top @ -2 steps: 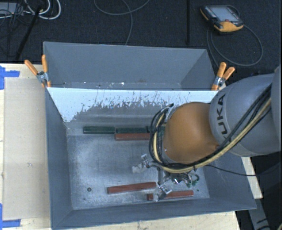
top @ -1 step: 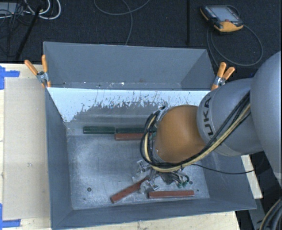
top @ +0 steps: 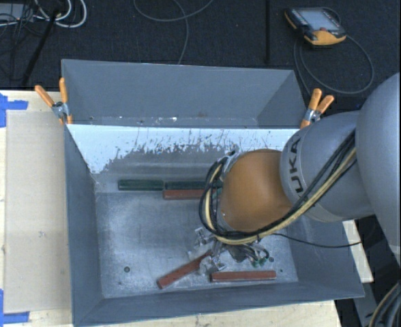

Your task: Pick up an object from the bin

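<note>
While end effector (top: 219, 253) is hanging over slanted brown stick (top: 180, 274) | grip: cannot tell | advising centring, clearing neighbouring brown stick (top: 245, 276).

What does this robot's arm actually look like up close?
The arm is thick, rounded and silver-grey, with dark lettering ending in UKA on one band. Its wrist wears a smooth orange-brown dome cover. Black and pale yellow cables loop round it. The gripper below is small, metallic.
</note>
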